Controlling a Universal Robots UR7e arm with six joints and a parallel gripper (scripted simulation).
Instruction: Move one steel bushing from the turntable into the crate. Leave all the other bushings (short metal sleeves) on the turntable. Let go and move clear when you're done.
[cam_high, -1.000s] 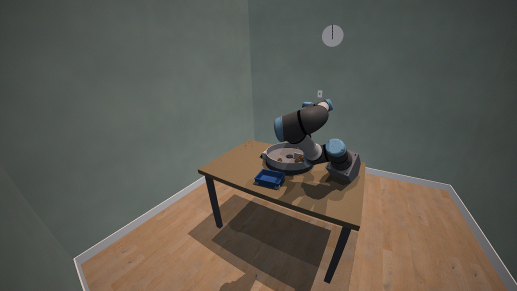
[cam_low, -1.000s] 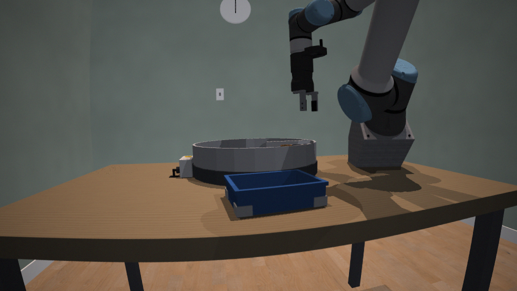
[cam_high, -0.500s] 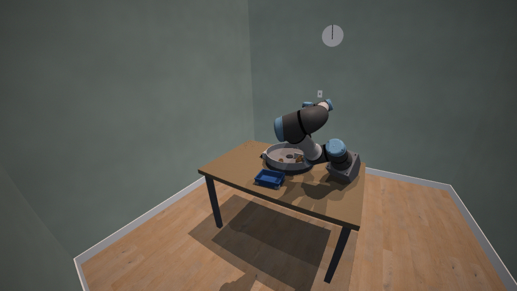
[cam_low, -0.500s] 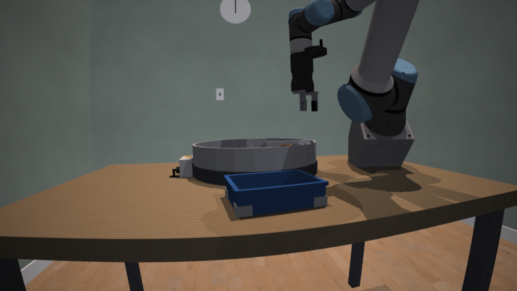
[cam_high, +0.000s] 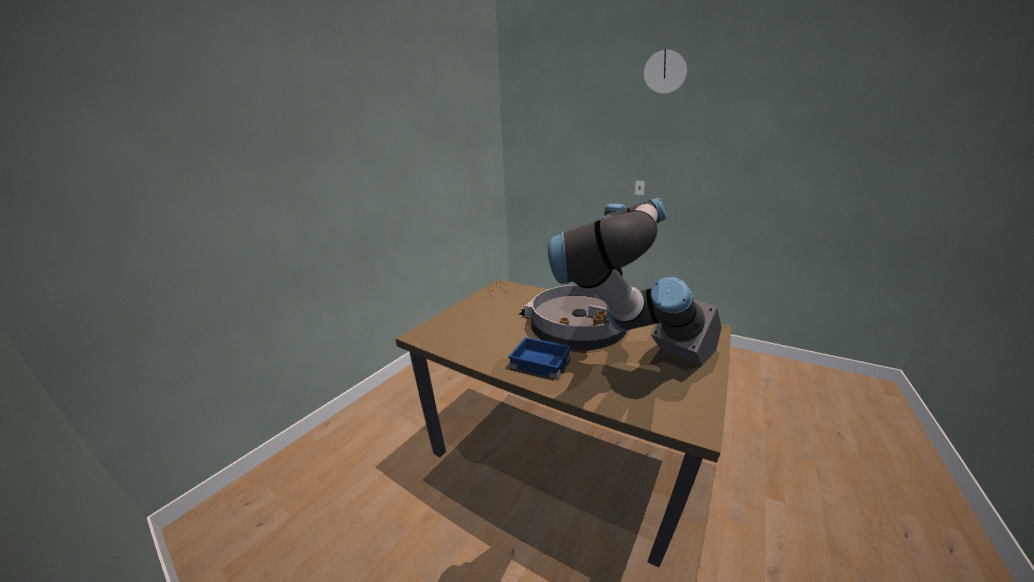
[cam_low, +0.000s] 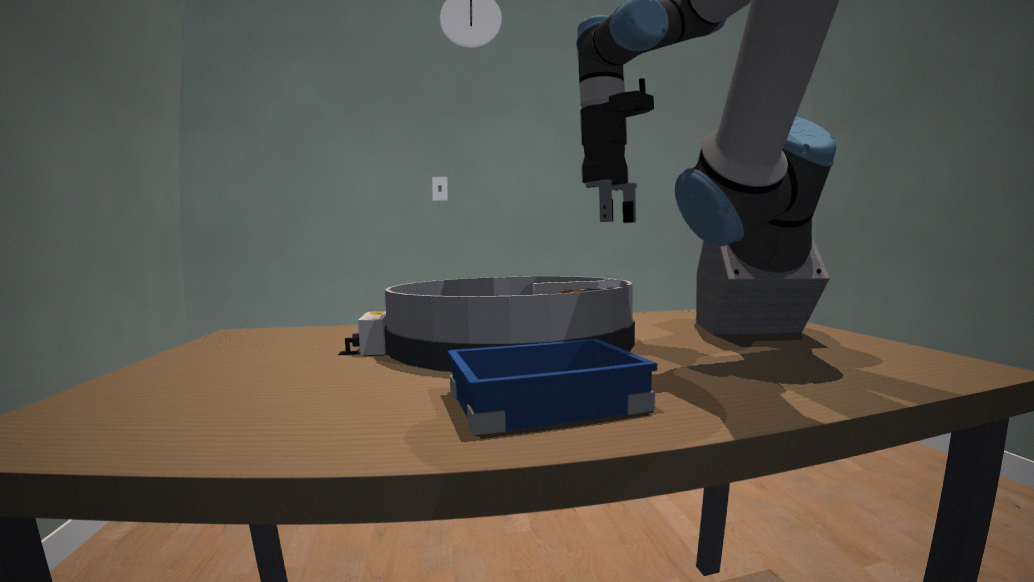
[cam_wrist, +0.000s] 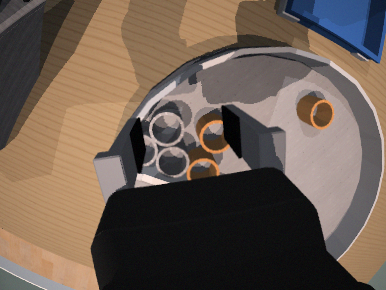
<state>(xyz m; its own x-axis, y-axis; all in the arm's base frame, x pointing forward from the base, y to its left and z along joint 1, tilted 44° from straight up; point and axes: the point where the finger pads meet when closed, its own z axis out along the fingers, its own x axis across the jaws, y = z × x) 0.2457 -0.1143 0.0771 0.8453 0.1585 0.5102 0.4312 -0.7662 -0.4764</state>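
Pincer held high above the turntable, its fingers spread fully apart and holding nothing. Directly below the pincer, between and beside its fingers in the wrist view, a cluster of bushings: three steel bushings and two orange-rimmed bushings, all on the turntable floor. A lone orange-rimmed bushing lies well apart, beyond the right finger. The blue crate rests on the counter just beside the turntable, with no bushing visible inside.
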